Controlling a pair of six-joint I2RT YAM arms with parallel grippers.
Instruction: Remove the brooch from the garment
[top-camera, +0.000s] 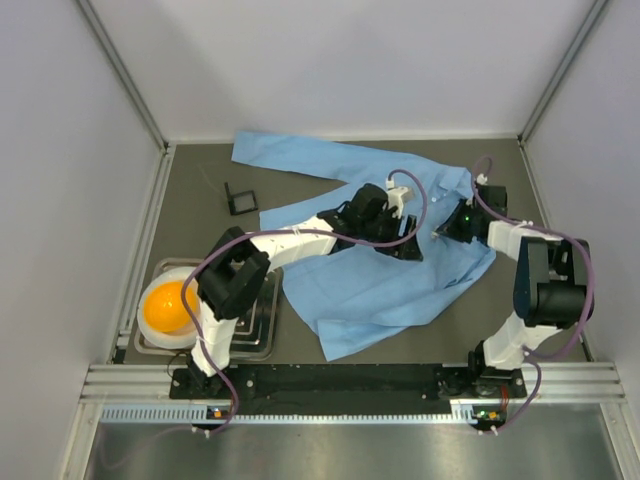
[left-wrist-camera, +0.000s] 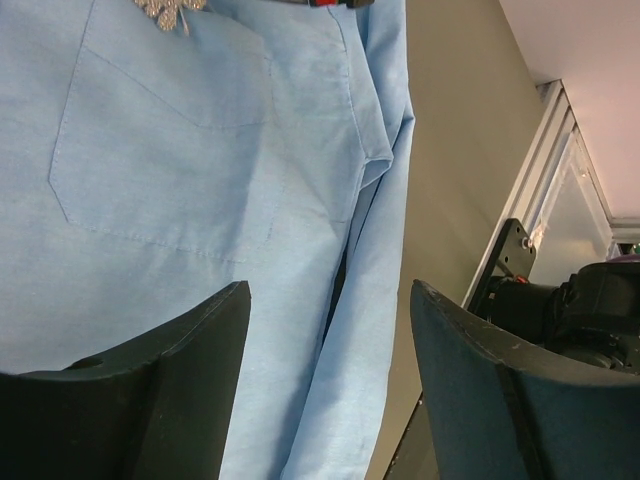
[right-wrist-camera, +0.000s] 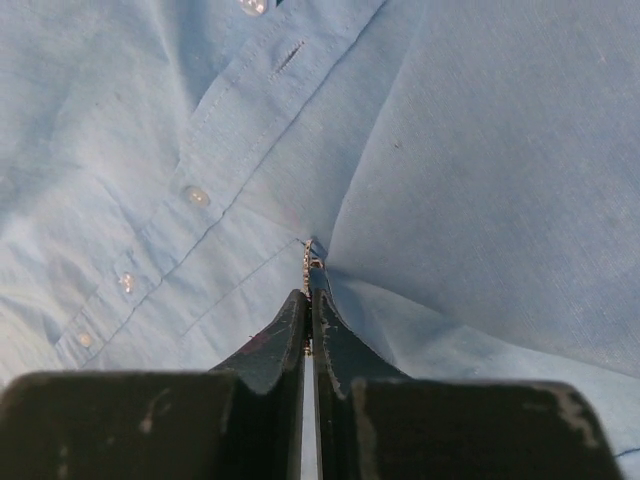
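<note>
The light blue shirt (top-camera: 380, 280) lies spread on the table. In the right wrist view my right gripper (right-wrist-camera: 310, 296) is shut on the brooch (right-wrist-camera: 308, 258), a thin glittering edge at its tips. The shirt cloth (right-wrist-camera: 480, 180) rises in a peak to the brooch. In the top view the right gripper (top-camera: 442, 230) is over the shirt's right part. My left gripper (top-camera: 405, 245) is open just beside it, low over the cloth; its fingers (left-wrist-camera: 200, 380) are both inside the shirt's edge (left-wrist-camera: 350, 330). The brooch also glints at the top edge of the left wrist view (left-wrist-camera: 168, 10), above the chest pocket (left-wrist-camera: 170, 150).
A small black square holder (top-camera: 240, 198) lies on the table left of the shirt. A metal tray (top-camera: 255, 330) with an orange bowl (top-camera: 168, 308) stands at the near left. Cage posts and walls ring the table. The right arm's base (left-wrist-camera: 590, 310) shows in the left wrist view.
</note>
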